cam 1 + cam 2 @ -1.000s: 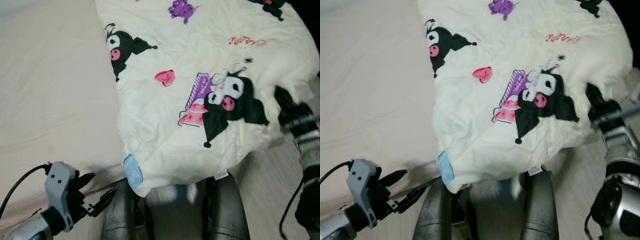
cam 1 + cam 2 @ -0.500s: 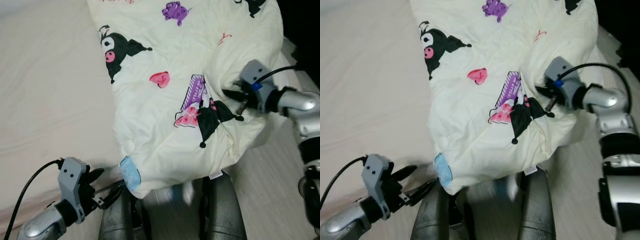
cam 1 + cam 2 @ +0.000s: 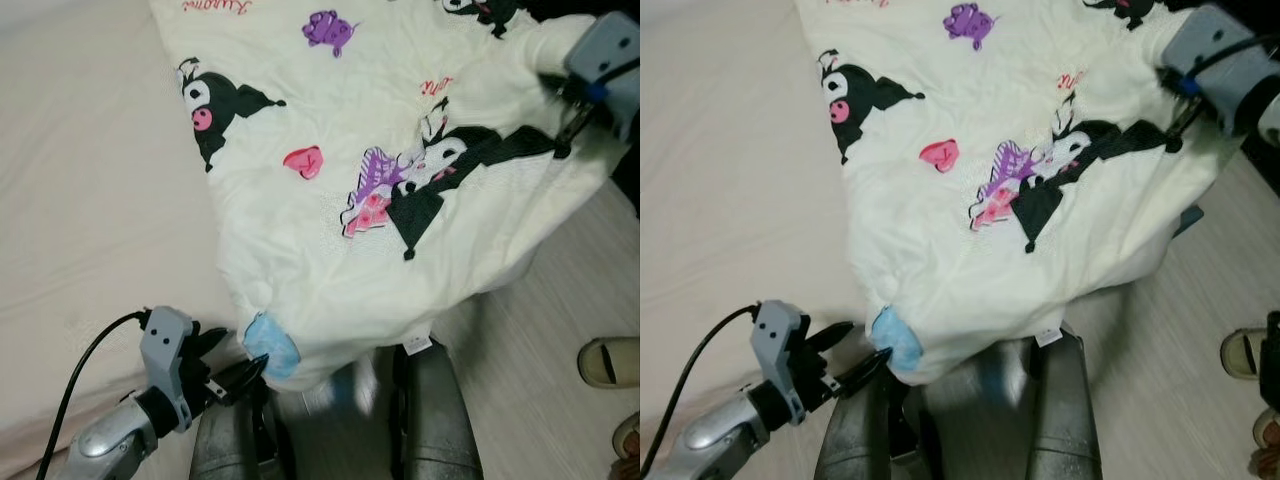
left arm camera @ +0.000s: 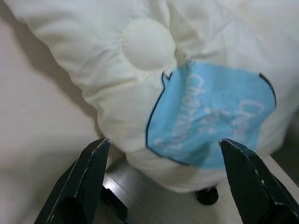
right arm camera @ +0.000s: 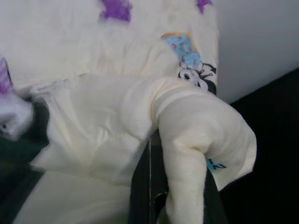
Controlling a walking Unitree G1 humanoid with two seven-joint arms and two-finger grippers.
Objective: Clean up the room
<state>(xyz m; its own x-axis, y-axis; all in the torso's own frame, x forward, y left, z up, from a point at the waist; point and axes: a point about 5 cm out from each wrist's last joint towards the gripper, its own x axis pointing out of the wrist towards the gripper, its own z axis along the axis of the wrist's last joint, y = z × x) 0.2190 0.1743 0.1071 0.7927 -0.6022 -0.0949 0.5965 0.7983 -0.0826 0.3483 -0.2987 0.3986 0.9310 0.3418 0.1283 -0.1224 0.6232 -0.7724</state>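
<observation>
A cream blanket [image 3: 330, 230] printed with black, pink and purple cartoon figures lies across the bed and hangs over its near edge. My right gripper [image 3: 562, 110] is at the far right, shut on a bunched fold of the blanket's edge [image 5: 187, 154], which it holds lifted. My left gripper [image 3: 238, 358] is low at the near left, open. Its fingertips [image 4: 100, 147] stand on either side of the blanket's near corner, which bears a blue patch [image 4: 210, 126], without closing on it.
The bed's beige sheet [image 3: 90, 200] spreads to the left of the blanket. Pale wooden floor [image 3: 540, 370] runs along the right, with a slipper [image 3: 610, 362] on it. My own legs [image 3: 425, 420] stand against the bed's near edge under the hanging blanket.
My right gripper has carried the blanket's right edge up and away toward the far right. The left gripper has crept closer to the blue-patched corner.
</observation>
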